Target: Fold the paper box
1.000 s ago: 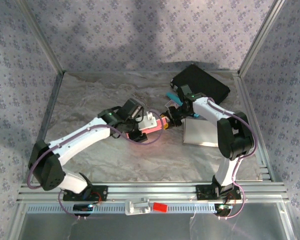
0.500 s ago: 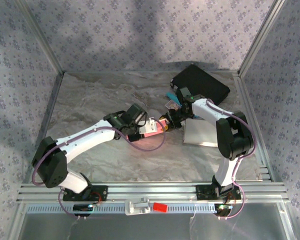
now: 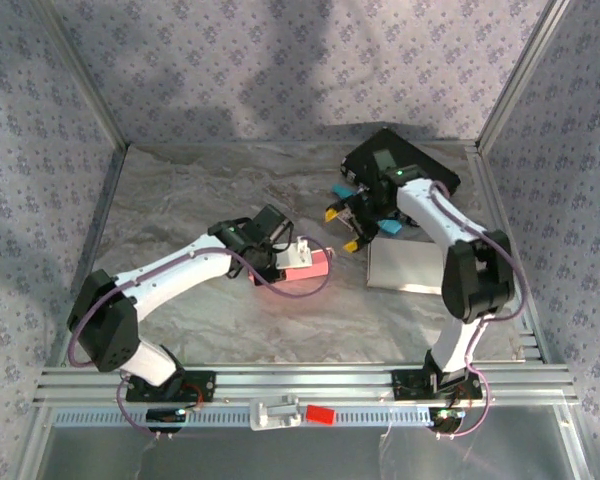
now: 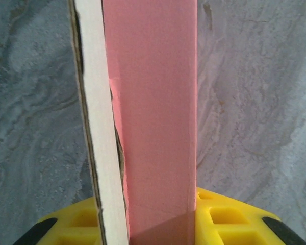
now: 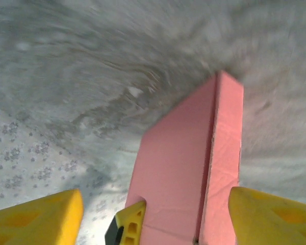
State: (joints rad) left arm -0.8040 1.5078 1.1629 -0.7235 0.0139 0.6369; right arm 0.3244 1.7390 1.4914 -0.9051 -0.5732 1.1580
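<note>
Left end effector (image 3: 290, 258): fingers closed on paper box (image 3: 310, 266), clamping its left end. Box runs straight out between yellow pads (image 4: 222, 222).
Right end effector (image 3: 342, 228): jaws wide apart, holding nothing, just far-right of box. Free end of box sits off-centre ahead of its fingers.
Box: pink, slim, at middle of table (image 3: 180, 200). Resting or lifted: cannot tell.
Step judged: single-arm hold between folds.
Next move calls for: right end effector closing on free end or flap, with left grip steady.

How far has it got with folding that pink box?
The pink box already looks folded into a slim block. In hand: the left gripper clamps one end, and the right gripper stands open, off its far end. Left, probably: the pale flap along one edge looks untucked.
</note>
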